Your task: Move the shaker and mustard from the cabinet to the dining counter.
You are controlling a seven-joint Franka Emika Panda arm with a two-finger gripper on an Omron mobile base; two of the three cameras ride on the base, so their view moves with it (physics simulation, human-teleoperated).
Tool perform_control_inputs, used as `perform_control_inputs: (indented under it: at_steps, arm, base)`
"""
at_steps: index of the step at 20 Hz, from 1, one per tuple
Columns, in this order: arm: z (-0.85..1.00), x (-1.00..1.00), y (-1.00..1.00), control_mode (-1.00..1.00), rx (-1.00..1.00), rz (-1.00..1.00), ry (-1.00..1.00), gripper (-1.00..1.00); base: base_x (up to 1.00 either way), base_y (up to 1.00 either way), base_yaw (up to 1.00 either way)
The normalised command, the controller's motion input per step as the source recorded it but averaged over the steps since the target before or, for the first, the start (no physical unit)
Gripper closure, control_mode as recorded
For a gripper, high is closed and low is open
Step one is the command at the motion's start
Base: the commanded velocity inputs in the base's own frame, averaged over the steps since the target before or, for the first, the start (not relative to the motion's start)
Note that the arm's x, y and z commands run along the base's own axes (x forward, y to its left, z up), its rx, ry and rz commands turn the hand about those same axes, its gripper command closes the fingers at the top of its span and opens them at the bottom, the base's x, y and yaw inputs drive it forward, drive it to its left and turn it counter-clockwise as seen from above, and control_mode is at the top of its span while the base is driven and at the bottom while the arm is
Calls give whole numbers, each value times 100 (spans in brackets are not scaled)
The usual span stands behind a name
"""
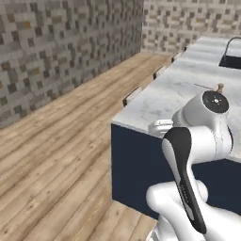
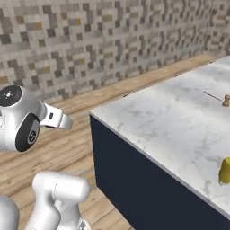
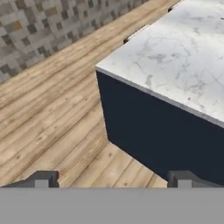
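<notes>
The tool point(image 3: 112, 179) stands wide open and holds nothing, aimed at the near corner of the dining counter point(image 3: 175, 57). The mustard point(image 2: 225, 170) already sits on the counter's right part. I think the base should turn toward the cabinet for the shaker, keeping the arm tucked.

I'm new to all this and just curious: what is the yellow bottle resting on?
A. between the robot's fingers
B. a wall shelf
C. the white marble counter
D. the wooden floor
C: the yellow bottle stands on the marble counter, at its near right, not on the floor or held.
</notes>
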Motion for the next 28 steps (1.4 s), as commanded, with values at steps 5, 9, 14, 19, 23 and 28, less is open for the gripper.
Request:
perform_control_inputs:
  at_steps: [5, 9, 14, 19, 23, 28]
  arm:
    - [0, 0, 0, 100, 0, 0, 0, -100]
    - [0, 0, 0, 100, 0, 0, 0, -100]
    - [0, 0, 0, 100, 0, 0, 0, -100]
    - [0, 0, 0, 100, 0, 0, 0, -100]
    - [0, 0, 0, 100, 0, 0, 0, -100]
    - [0, 0, 0, 100, 0, 0, 0, -100]
  base:
    - [-37, 39, 99]
    - [-28, 37, 99]
    - [-6, 37, 96]
    - [19, 20, 78]
    - [4, 1, 60]
    - [0, 0, 43]
